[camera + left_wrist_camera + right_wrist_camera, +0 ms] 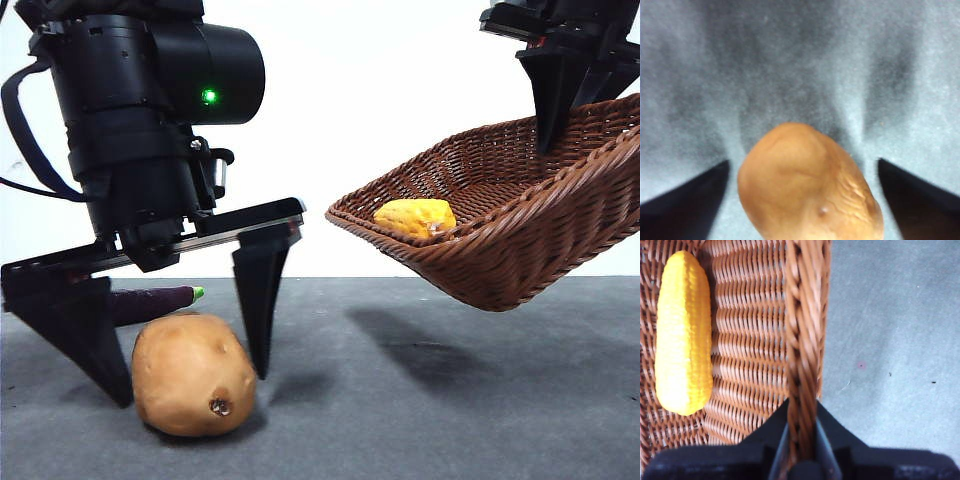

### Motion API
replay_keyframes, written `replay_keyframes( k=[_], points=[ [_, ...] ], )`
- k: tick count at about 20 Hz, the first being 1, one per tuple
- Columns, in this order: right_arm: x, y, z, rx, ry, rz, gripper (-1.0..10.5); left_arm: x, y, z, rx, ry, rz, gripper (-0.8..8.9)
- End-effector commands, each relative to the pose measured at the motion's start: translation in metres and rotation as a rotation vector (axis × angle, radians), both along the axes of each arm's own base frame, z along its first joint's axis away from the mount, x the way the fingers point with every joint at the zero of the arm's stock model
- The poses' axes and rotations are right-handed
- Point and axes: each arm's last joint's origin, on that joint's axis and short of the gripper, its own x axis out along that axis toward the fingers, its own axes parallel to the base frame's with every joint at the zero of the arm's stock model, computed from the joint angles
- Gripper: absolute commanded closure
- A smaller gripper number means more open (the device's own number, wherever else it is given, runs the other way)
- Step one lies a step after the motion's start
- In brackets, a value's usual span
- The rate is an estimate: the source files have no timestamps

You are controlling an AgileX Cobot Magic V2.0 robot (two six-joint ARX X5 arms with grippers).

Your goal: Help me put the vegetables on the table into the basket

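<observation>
The left gripper (185,375) hangs low over the table (430,400), its two black jaws spread wide and planted either side of the potato (192,374) — one jaw tip near each flank, neither pressing on it as far as I can see. The left wrist view agrees: the potato (807,187) sits between the jaws with a strip of grey showing on both sides. The potato lies on its side on the table, tan and a little wrinkled, with a small dark eye facing the front.

Just behind it, half hidden by the nearer jaw, the eggplant (150,302) lies flat, dark purple with its green stem tip poking out toward the middle.

The right gripper (801,440) is pinched shut on the braided rim of the wicker basket (802,330), one jaw inside the wall and one outside. It holds the basket (520,215) up off the table, tilted so the low end dips toward the left gripper, and a soft shadow falls on the surface beneath it. The yellow corn piece (415,218) rests inside on the woven floor, down near the low end; from the right wrist it (683,332) lies lengthwise beside the held wall, apart from it.

The table is matte dark grey, faintly mottled with pale specks. Behind it stands a plain white wall.
</observation>
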Motion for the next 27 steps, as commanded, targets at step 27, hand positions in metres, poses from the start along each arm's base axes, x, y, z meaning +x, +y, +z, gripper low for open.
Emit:
replay_keyframes(
  k=[27],
  points=[
    [-0.018,0.049,-0.001,0.149,0.077,0.108,9.6,-0.047,-0.034,0.104,-0.421,-0.624,-0.442,7.66]
  ],
)
